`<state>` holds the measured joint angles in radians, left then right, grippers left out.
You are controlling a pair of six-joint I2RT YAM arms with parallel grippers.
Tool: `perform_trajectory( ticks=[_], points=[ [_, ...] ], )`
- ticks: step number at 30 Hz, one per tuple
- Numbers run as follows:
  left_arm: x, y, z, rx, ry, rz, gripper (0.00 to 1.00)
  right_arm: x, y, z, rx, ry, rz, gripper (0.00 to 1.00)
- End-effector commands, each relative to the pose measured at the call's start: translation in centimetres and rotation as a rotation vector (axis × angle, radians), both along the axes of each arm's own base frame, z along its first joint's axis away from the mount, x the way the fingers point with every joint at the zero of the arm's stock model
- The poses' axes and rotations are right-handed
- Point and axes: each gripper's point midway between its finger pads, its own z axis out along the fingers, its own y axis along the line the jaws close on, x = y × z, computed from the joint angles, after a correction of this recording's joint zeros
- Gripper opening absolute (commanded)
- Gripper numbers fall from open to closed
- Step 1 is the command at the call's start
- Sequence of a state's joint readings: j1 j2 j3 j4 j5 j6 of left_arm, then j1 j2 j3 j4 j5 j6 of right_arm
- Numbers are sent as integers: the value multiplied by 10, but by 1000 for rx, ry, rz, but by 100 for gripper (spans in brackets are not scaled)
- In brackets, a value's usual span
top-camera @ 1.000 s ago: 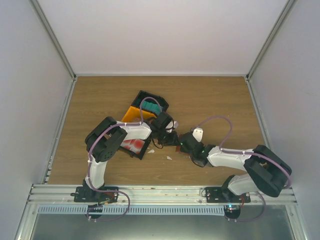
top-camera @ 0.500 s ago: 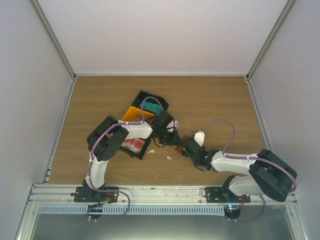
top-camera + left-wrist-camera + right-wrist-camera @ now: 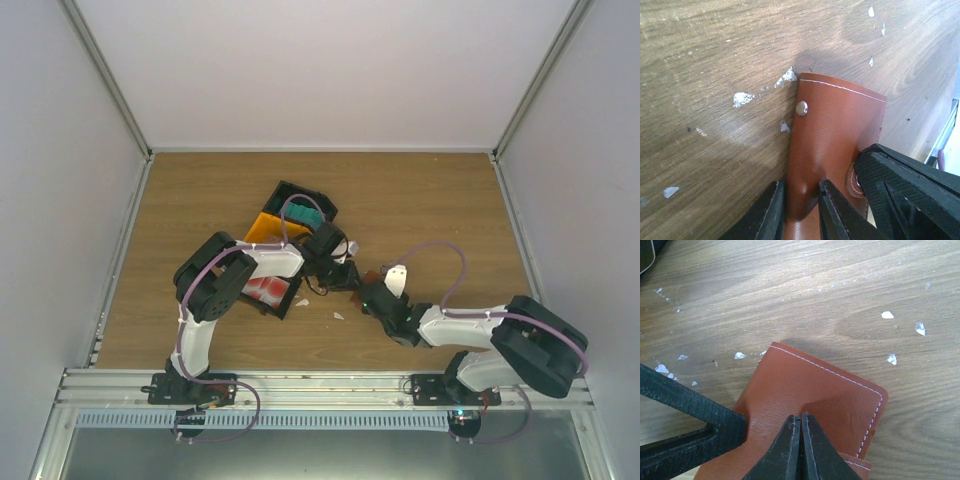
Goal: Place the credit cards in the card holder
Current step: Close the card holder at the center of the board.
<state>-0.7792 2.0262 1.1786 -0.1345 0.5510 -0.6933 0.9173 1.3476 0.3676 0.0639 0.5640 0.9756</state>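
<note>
Item, as I see it: wood-grain table (image 3: 840,290), white-flecked ahead of both claws; pale walls (image 3: 60,200) around. Left claw (image 3: 800,192) part open and right claw (image 3: 799,422) pinched nearly closed on the card holder (image 3: 835,120), held between them.

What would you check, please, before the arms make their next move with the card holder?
1. Left jaws pinching the card holder: ok.
2. Right jaws shut on its leather: ok.
3. Inner pockets exposed: not ok, only outer leather shows.
4. Snap stud undone: cannot tell.
5. A card held, ready to insert: not ok; the red-and-white credit cards lie in the black bin.
</note>
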Motion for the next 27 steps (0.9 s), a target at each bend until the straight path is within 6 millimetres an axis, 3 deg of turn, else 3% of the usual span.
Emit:
perform_trajectory(
  ticks=[1, 9, 12, 17, 20, 22, 24, 27],
  points=[
    [-27, 29, -56, 152, 111, 8, 24, -49, -23, -59, -171, 213, 95, 2],
    [-23, 32, -56, 143, 113, 11, 24, -50, -24, -65, -245, 168, 63, 1],
    [-21, 33, -51, 141, 98, 18, 24, -47, -23, -58, -246, 156, 54, 1],
    [-10, 30, -33, 115, 51, 23, 27, -15, -4, -5, -204, 91, 23, 1],
    [-4, 29, -18, 88, 19, 24, 32, 5, -8, 28, -127, 76, -16, 3],
    [-3, 30, -8, 74, -3, 25, 35, 12, -13, 46, -80, 72, -32, 9],
    [-3, 30, 4, 54, -28, 21, 38, 13, -18, 58, -39, 82, -39, 27],
    [-8, 32, 12, 33, -44, 4, 43, 1, -24, 58, 28, 167, -54, 45]
  ],
)
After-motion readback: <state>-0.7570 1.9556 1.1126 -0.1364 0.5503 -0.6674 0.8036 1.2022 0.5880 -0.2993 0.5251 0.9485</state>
